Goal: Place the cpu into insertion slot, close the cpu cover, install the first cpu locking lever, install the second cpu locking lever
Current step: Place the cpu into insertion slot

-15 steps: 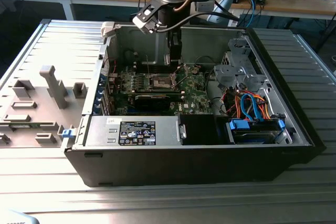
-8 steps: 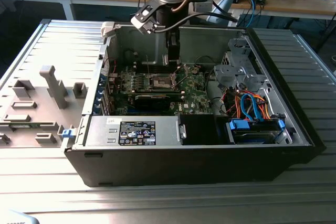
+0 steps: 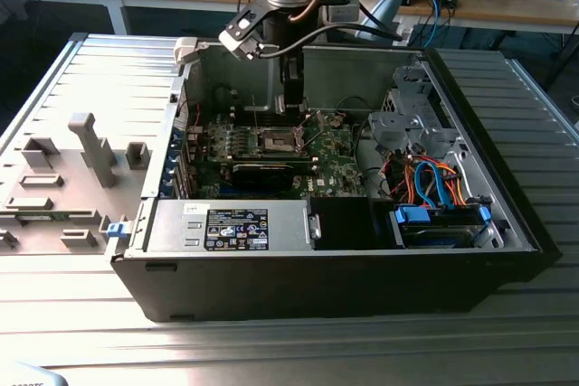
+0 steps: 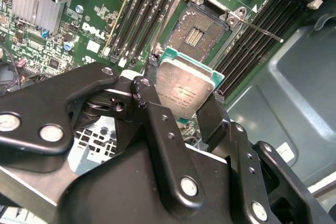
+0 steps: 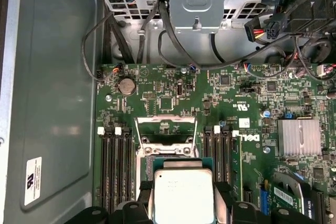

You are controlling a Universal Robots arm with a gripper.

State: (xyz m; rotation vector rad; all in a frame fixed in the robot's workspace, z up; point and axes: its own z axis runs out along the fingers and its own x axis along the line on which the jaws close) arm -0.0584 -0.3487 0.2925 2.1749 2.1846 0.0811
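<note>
The gripper hangs inside the open computer case, which lies on the ribbed metal desk. Its two black fingers pinch the cpu by two opposite edges. The chip is in the air above the green motherboard, just beside the insertion slot and not yet in it. In the second wrist view one of its corners overlaps the slot's near rim. The slot looks empty, its dark contact field bare. The cpu cover appears swung up and open at the slot's far edge, and a thin locking lever sticks out sideways from the rim, unlatched.

The cpu lies flat, its dull silver lid facing up toward the wrist cameras and a green carrier edge showing round it. Being square, it has no real long axis. Its sides run about parallel to the slot's sides and to the memory slots flanking it, so it looks roughly squared up.

I judge it light, thin and stiff, needing little clamping force, though the smooth lid and narrow edges could slip if the hold slackens. The underside and the slot's fine contacts are likely the delicate parts, so the edges, as held now, are the right place to take it, never the faces
</note>
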